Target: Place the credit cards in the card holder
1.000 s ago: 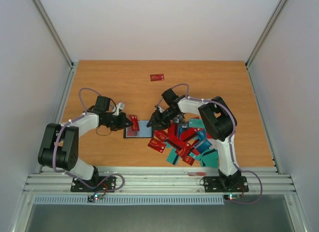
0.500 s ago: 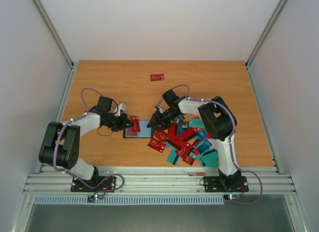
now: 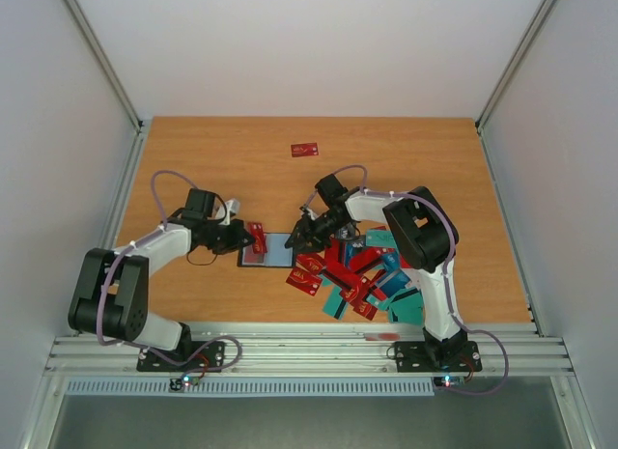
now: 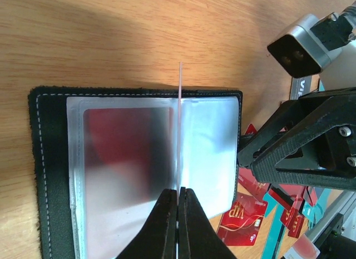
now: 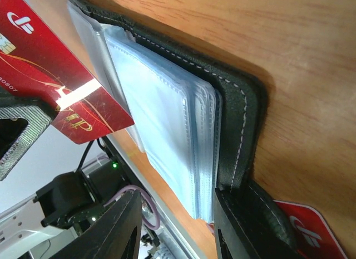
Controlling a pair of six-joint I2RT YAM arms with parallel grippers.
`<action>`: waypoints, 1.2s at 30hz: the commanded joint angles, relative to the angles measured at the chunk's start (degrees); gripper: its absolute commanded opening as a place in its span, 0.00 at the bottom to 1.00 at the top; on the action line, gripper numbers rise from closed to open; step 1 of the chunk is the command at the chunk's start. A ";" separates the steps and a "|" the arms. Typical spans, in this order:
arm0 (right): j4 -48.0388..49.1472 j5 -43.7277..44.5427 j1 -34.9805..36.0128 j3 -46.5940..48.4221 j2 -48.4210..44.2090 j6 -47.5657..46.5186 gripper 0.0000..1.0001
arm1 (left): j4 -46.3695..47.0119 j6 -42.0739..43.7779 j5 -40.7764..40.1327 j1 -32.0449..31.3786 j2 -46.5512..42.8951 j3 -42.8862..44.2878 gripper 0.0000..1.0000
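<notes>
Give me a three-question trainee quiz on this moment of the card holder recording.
1. True or false: the left gripper is shut on a red card.
2. The card holder lies: A) closed, at the far edge; B) open, between the left gripper and the right gripper; C) lifted in the air.
3. Fill in: one lone card lies toward the ___ edge of the table, apart from the pile of cards.

Key: 1 true; 2 B; 3 far.
</notes>
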 commanded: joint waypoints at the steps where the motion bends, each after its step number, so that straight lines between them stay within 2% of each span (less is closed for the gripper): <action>1: -0.93 1.83 -0.04 -1.33 2.42 -1.06 0.37 | 4.26 0.59 0.22 -0.29 0.64 -0.96 0.00; 7: -0.94 1.40 -0.20 -1.06 2.90 -1.10 0.37 | 7.61 -0.93 2.91 -1.71 3.00 -1.63 0.00; 24: -2.88 -0.18 -2.29 2.32 5.01 -2.89 0.37 | 9.39 -4.03 5.24 -2.06 0.81 -6.28 0.00; 36: -4.96 -0.21 -2.28 5.26 7.04 -4.89 0.36 | 3.62 -2.66 5.21 -2.04 2.65 -3.58 0.00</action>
